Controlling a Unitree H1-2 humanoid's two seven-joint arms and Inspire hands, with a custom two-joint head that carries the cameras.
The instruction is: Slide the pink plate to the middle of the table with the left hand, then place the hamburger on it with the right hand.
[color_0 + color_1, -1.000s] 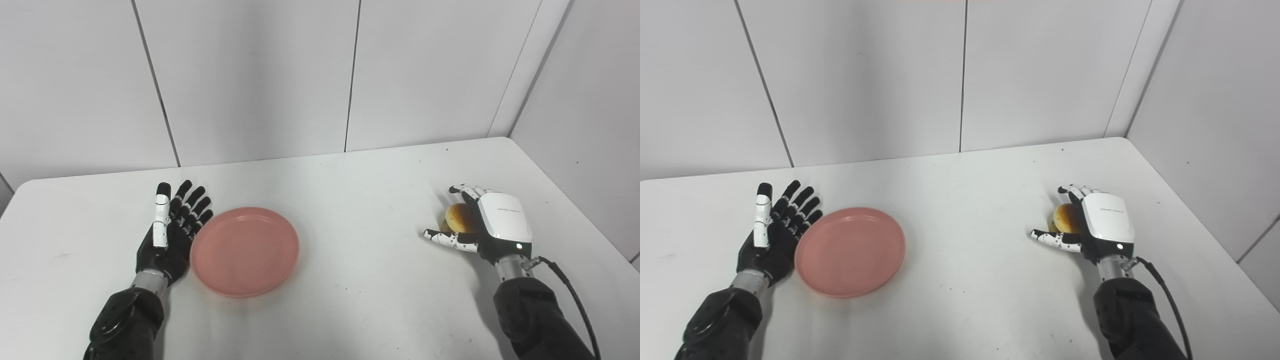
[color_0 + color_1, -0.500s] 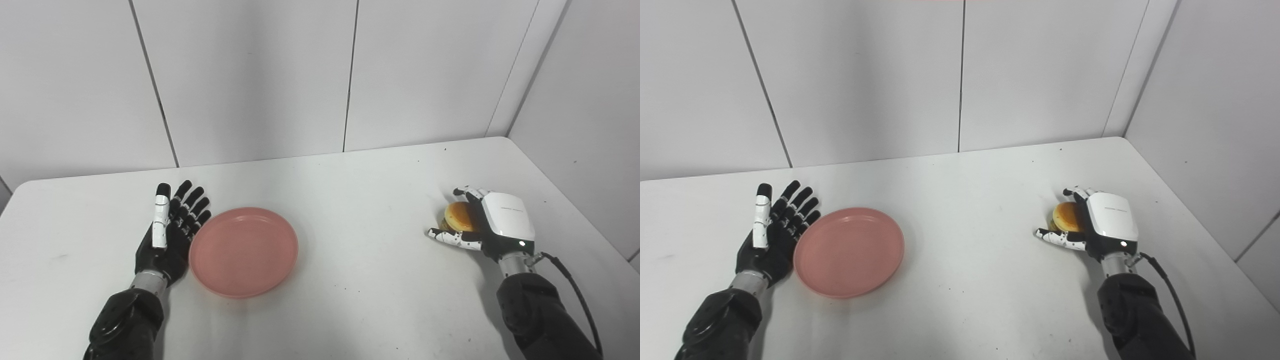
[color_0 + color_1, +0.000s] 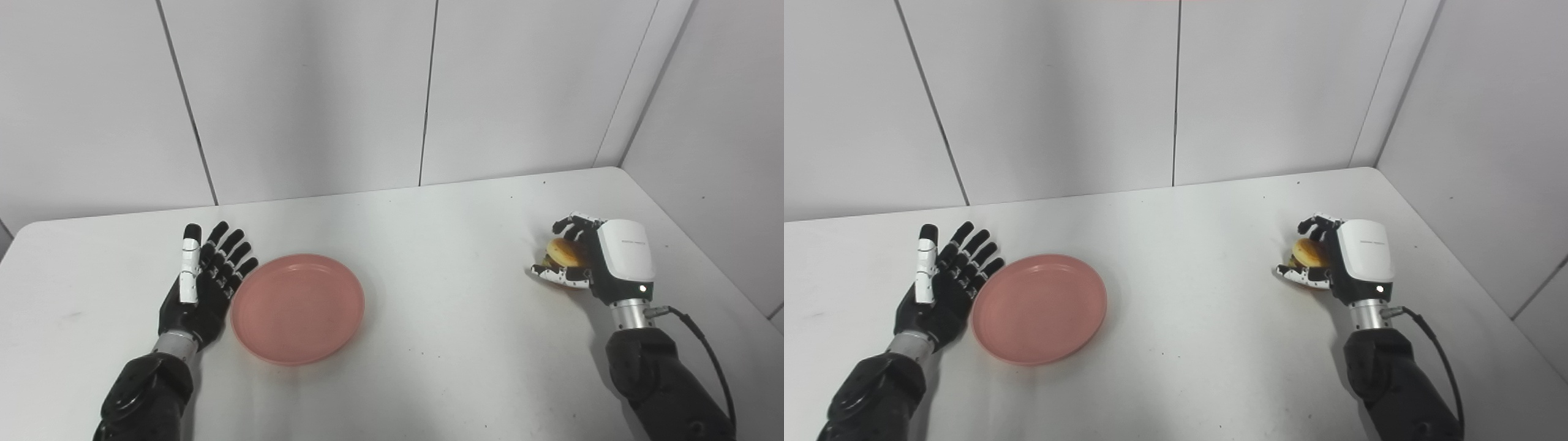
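White table (image 3: 441,318) fills the scene, grey wall panels behind it. On it, left of centre, sits the pink plate (image 3: 297,308), flat and with nothing on it. Just beside its left rim rests the left hand (image 3: 199,289), palm up and fingers spread wide, holding nothing; whether its fingertips actually touch the rim is hard to call. Over on the far right, well apart from the plate, the right hand (image 3: 1338,260) is curled around the hamburger (image 3: 1309,252), thumb underneath and fingers wrapped over the top of the bun, and it looks raised just off the tabletop. So the sliding part appears done or nearly so, though the plate looks a bit short of true centre. What's left is the carry: bring the burger across the bare stretch of table, lower it onto the plate, and open the fingers
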